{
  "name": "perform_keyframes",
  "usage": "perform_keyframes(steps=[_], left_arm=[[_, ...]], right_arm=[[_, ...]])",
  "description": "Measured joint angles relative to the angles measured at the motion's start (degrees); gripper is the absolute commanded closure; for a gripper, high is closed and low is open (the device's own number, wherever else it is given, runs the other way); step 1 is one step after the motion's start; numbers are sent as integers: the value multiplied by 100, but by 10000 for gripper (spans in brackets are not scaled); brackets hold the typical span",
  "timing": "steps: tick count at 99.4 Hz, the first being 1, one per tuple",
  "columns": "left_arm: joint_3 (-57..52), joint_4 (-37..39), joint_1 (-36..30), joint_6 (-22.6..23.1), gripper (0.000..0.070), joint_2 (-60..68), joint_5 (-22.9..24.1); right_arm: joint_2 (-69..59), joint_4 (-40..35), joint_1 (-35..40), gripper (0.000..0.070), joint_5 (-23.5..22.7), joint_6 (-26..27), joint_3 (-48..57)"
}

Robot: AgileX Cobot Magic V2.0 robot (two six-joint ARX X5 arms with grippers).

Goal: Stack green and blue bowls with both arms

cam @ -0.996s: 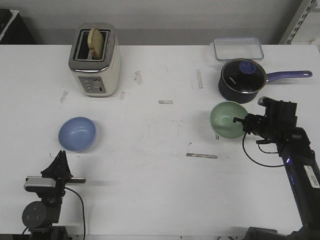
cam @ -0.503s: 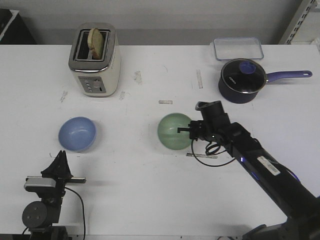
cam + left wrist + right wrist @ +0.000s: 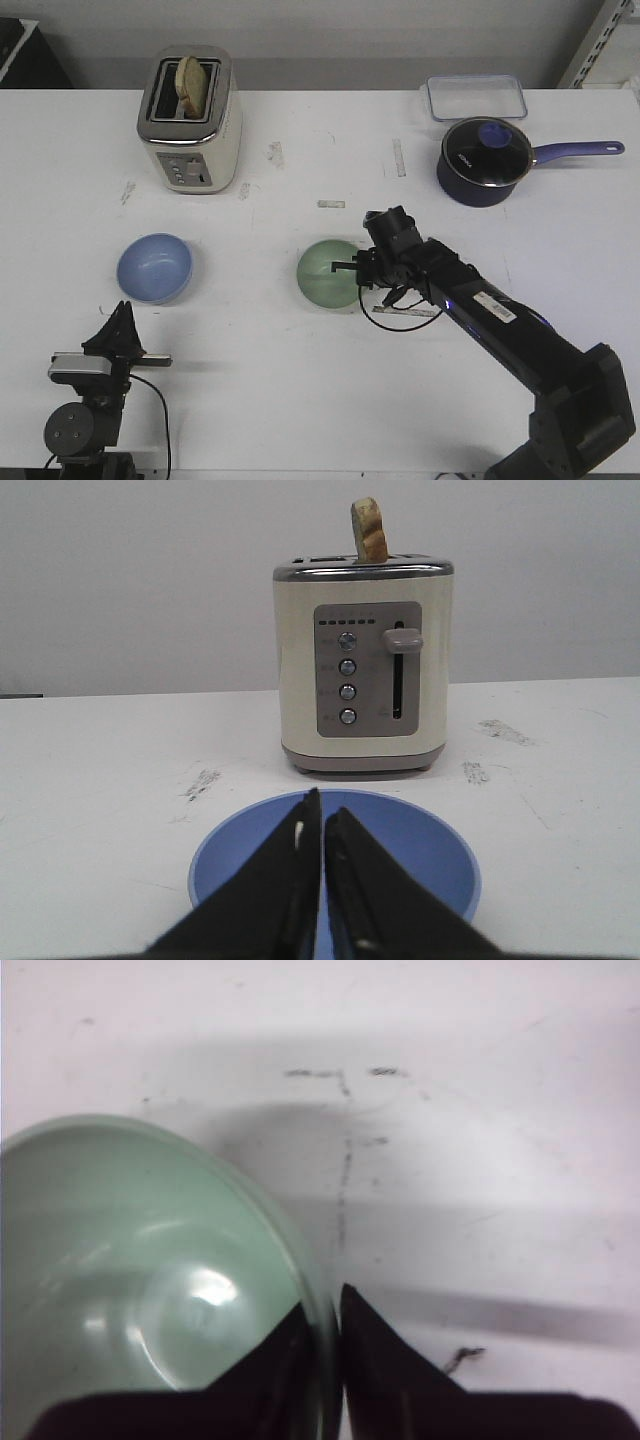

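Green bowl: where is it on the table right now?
In the front view the green bowl is near the table's centre, its rim pinched by the right gripper, with the blue bowl well off to its left.

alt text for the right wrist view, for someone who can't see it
The right gripper is clamped on the rim of a pale green bowl, one finger inside and one outside. Behind it is a scuffed white table with faint dark marks.

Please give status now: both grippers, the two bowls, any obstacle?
Right gripper shut on green bowl rim. Left gripper shut, empty. Blue bowl alone. No obstacle between.
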State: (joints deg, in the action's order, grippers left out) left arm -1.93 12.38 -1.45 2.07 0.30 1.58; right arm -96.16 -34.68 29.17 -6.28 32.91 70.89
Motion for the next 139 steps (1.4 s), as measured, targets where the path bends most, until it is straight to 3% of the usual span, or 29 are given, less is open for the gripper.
perform_keyframes(steps=[14,28,44,48,59,65,86,112,117,130,139], left_arm=[[0,0,0,0,699,0,2],[0,0,0,0,699,0,2],[0,0,0,0,699,0,2],[0,0,0,0,699,0,2],[0,0,0,0,699,0,2],[0,0,0,0,699,0,0],[0,0,0,0,699,0,2],[0,0,0,0,699,0,2],[0,0,0,0,699,0,0],[0,-2,0,0,699,0,2],[0,0,0,0,699,0,2]], right_arm=[[0,-44,7,671,-7,0,0],[0,-46,7,548,-7,2,0],[0,-13,39,526,-7,0,0],[0,-15,44,480,2,0,0],[0,-13,46,253,13,-4,0],[2,-15,44,208,31,-17,0],[387,9,42,210,33,-481,0],[953,168,-120,224,31,-1805,9],[1029,168,-190,274,33,-2068,9],[1287,380,-455,483,33,-2793,-96],[1626,693,-651,555,35,-3259,-411]])
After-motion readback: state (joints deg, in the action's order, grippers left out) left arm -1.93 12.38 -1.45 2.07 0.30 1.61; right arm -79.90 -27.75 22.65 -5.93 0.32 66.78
